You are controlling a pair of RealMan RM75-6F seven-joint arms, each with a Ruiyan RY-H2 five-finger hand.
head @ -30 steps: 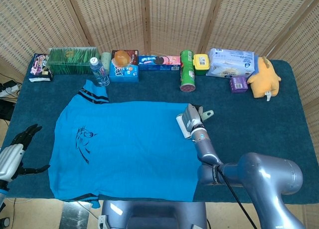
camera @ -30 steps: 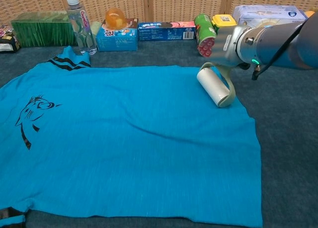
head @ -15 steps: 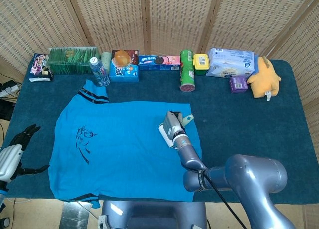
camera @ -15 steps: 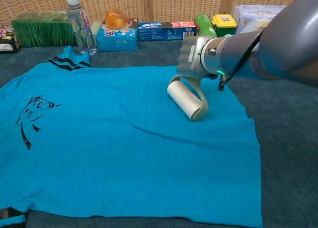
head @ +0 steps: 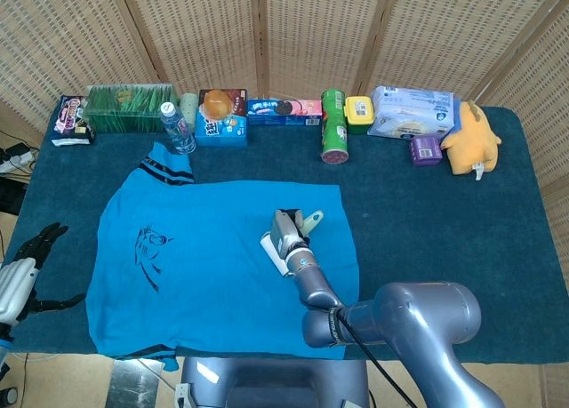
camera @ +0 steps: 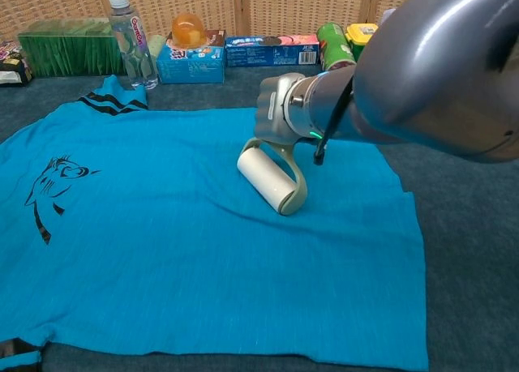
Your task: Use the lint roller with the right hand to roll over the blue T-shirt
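The blue T-shirt [head: 222,266] [camera: 162,242] lies flat on the dark blue table, with a black print near its left side. The lint roller [camera: 272,177] [head: 274,250], white with a pale green frame, rests on the shirt right of its middle. My right hand [camera: 280,109] [head: 286,228] holds the roller's handle from above; the fingers themselves are hidden behind the wrist. My left hand [head: 27,270] hovers above the table's left edge, fingers spread and holding nothing.
Along the far edge stand a green box [head: 129,106], a water bottle [camera: 132,40], snack boxes [camera: 268,49], a green can [head: 333,124], a tissue pack [head: 411,110] and a yellow plush toy [head: 471,140]. The right arm's bulk [camera: 438,64] fills the chest view's upper right.
The right hand has rolled the lint roller leftward across the shirt, from near the right hem toward the middle. The left hand has stayed put.
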